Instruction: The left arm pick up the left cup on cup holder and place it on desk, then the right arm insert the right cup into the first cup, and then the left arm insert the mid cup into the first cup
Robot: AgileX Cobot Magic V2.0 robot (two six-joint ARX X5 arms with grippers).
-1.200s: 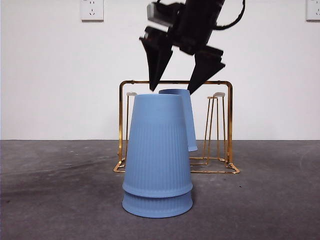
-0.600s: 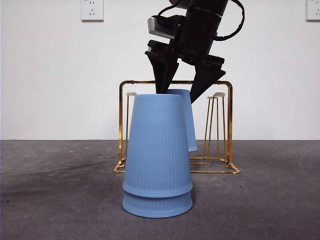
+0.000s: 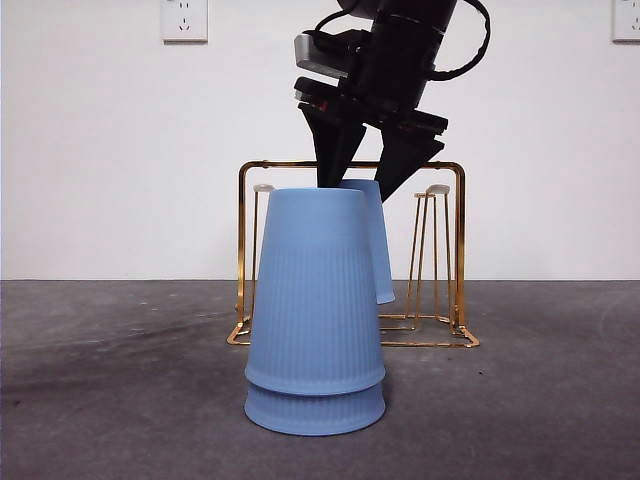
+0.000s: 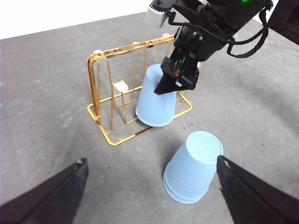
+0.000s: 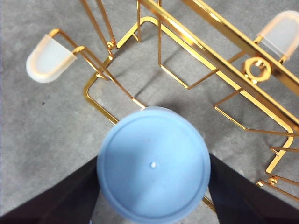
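Observation:
Two light blue cups [image 3: 315, 310] stand upside down, one stacked over the other, on the dark grey desk [image 3: 100, 400] in front of the gold wire cup holder [image 3: 260, 163]; they also show in the left wrist view [image 4: 194, 168]. A third blue cup [image 3: 380, 250] hangs upside down on the holder's middle peg. My right gripper [image 3: 357, 190] is lowered over this cup [image 5: 153, 163], its jaws closed on either side of the cup's top. My left gripper [image 4: 152, 159] is open and empty, held high and back from the holder [image 4: 100, 60].
The holder's two outer white-tipped pegs [image 3: 437, 189] are bare. The stacked cups stand a short way in front of the holder's base. A white wall with sockets [image 3: 184, 20] is behind.
My right gripper has come down over the cup on the holder and its jaws have closed on the cup's sides. The cups have not moved.

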